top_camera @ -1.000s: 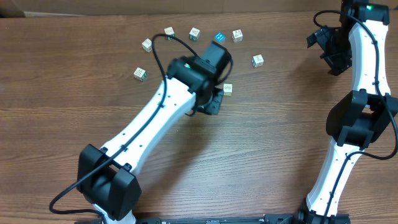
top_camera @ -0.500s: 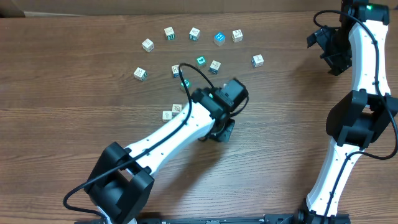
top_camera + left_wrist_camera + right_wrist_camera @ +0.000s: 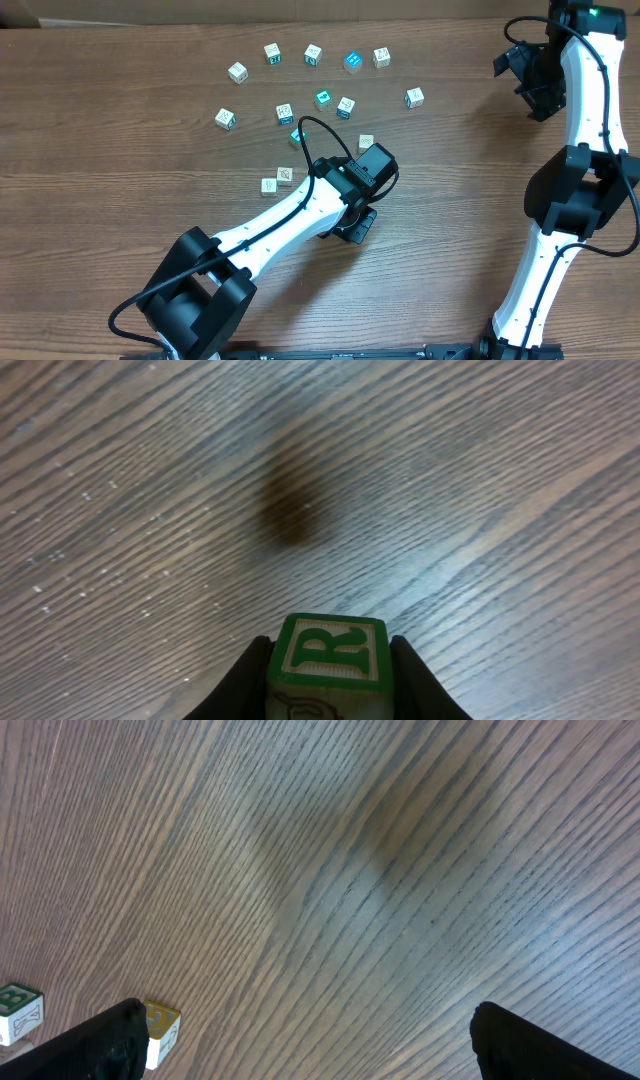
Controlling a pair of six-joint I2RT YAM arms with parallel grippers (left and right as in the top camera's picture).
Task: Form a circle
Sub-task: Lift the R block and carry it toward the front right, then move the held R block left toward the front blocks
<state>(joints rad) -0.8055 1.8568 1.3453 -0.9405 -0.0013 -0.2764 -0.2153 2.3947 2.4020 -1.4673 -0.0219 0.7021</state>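
My left gripper (image 3: 330, 682) is shut on a pale wooden cube (image 3: 330, 658) whose top face shows a green R. It hangs a little above bare wood. From overhead this gripper (image 3: 355, 224) sits in front of the cubes and hides its cube. Several cubes form a wide arc at the back (image 3: 313, 54). A smaller group (image 3: 323, 98) lies inside the arc, and two cubes (image 3: 277, 180) lie left of the arm. No tight circle shows in these views. My right gripper (image 3: 305, 1050) is open over bare table, far right at the back (image 3: 527, 82).
In the right wrist view, a yellow-faced cube (image 3: 160, 1025) lies by the left finger and a green-printed one (image 3: 20, 1012) at the frame's edge. One cube (image 3: 366, 142) lies just behind the left wrist. The table's far edge (image 3: 120, 24) runs along the top.
My left arm has swung away from the cubes toward the front with the R cube in its jaws, uncovering the inner group. The right arm has stayed still.
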